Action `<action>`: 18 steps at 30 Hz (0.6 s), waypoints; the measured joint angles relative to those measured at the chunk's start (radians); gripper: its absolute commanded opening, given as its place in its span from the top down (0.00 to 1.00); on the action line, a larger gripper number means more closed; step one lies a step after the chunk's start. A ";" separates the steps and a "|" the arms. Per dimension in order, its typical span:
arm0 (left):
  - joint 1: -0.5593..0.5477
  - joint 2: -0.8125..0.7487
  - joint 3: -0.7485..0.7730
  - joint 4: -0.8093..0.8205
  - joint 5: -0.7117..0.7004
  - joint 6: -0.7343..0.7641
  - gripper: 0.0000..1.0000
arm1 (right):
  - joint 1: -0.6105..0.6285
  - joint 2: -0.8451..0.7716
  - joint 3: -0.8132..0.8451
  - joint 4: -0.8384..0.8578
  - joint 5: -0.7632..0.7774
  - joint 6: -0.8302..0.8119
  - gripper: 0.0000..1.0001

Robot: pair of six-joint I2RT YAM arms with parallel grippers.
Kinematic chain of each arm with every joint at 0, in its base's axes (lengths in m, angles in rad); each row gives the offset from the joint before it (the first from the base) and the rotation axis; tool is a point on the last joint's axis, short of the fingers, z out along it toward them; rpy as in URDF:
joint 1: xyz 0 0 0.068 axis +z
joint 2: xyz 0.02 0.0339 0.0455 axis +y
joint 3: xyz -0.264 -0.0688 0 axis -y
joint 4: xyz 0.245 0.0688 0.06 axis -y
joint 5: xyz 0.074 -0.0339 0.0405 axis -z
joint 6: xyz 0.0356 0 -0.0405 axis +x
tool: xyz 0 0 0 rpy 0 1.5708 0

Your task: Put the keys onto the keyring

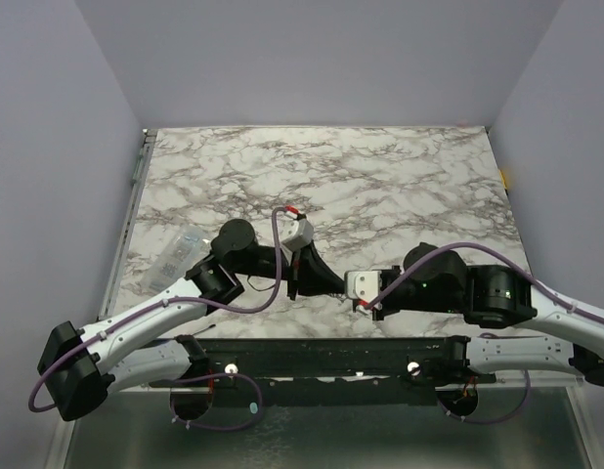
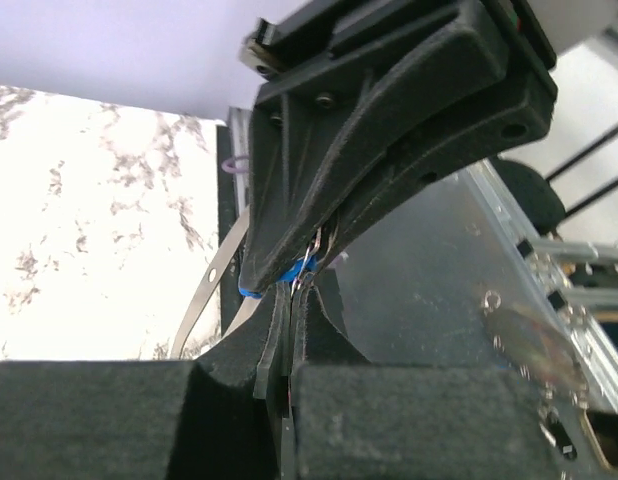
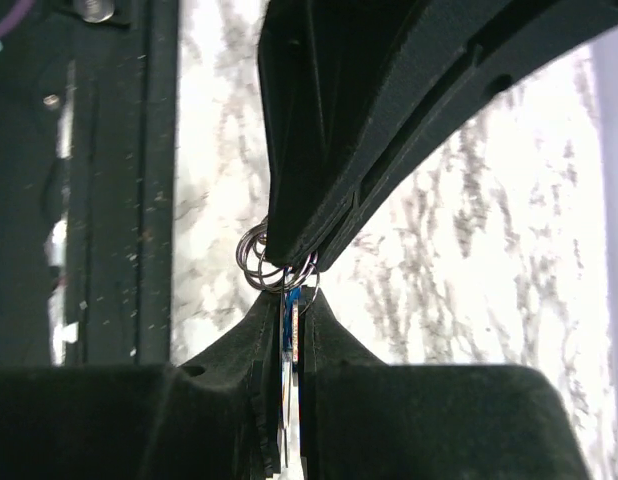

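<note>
Table (image 1: pixel 380 176): white marble, grey-brown veining. Walls (image 1: pixel 282 59) pale lilac. Cables (image 1: pixel 458 244) purple. Arms (image 1: pixel 146 324) white, black joints. Wrist housings (image 1: pixel 300 232) white, red tabs. Fingers (image 3: pixel 139 420) matte black. Key (image 2: pixel 279 277): bright blue head. Rings (image 3: pixel 257 262) silver, glinting. Packet (image 1: pixel 175 256) clear.

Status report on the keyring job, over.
Left gripper shut on keyring. Right gripper shut on blue key, tip to tip. Clear packet lies aside, nothing blocking.

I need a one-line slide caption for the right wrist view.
The right claw, gripping the blue key, meets the left claw holding silver rings.
</note>
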 measured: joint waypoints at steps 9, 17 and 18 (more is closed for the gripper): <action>0.081 -0.020 -0.051 0.154 -0.122 -0.218 1.00 | -0.002 -0.066 -0.049 0.108 0.121 -0.016 0.70; 0.135 -0.015 -0.051 0.140 -0.229 -0.212 1.00 | 0.001 -0.101 -0.053 0.107 0.087 -0.014 0.61; 0.135 -0.013 -0.051 0.137 -0.232 -0.208 1.00 | 0.001 -0.101 -0.056 0.107 0.084 -0.014 0.58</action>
